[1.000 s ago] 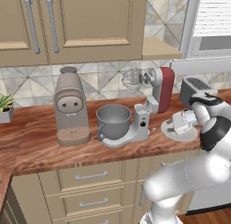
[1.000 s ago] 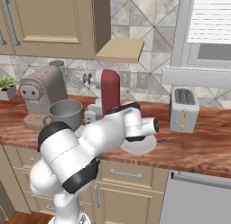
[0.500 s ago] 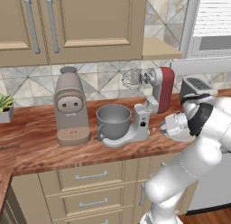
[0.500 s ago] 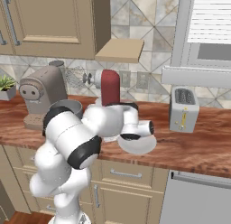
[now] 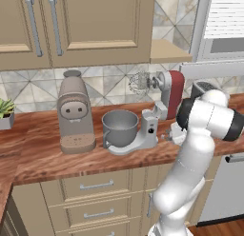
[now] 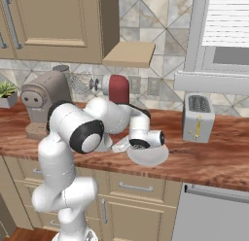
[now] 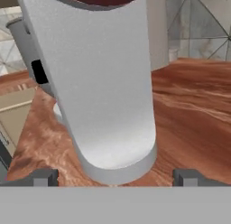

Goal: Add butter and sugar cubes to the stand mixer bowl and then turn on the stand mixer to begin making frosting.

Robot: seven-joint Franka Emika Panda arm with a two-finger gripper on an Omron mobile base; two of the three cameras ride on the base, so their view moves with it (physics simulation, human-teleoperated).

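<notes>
Stand mixer (image 5: 159, 109) sits mid-counter, red head tilted back with the whisk (image 5: 139, 83) lifted clear, grey column close in front of the hand camera; everything below placed relative to it. Stand mixer bowl (image 5: 120, 128) rests on the mixer's base plate under the raised whisk, and as far as the left base view shows its bottom is out of sight, no butter or sugar cubes visible in it. Coffee machine (image 5: 74, 112) stands just beside the bowl on the far side from the mixer column, toaster (image 6: 198, 117) well apart on the mixer's other side. White plate (image 6: 148, 154) lies on the counter near the mixer base, toward the toaster; partly hidden by the wrist, it looks empty. Gripper (image 7: 115, 177) is low by the mixer column, over the plate area, jaws spread wide with nothing between the fingertips (image 7: 44, 176), holding nothing. Judged progress: late, butter and sugar both seem already added to the bowl, only the mixer left to close and switch on; switch not visibly touched
</notes>
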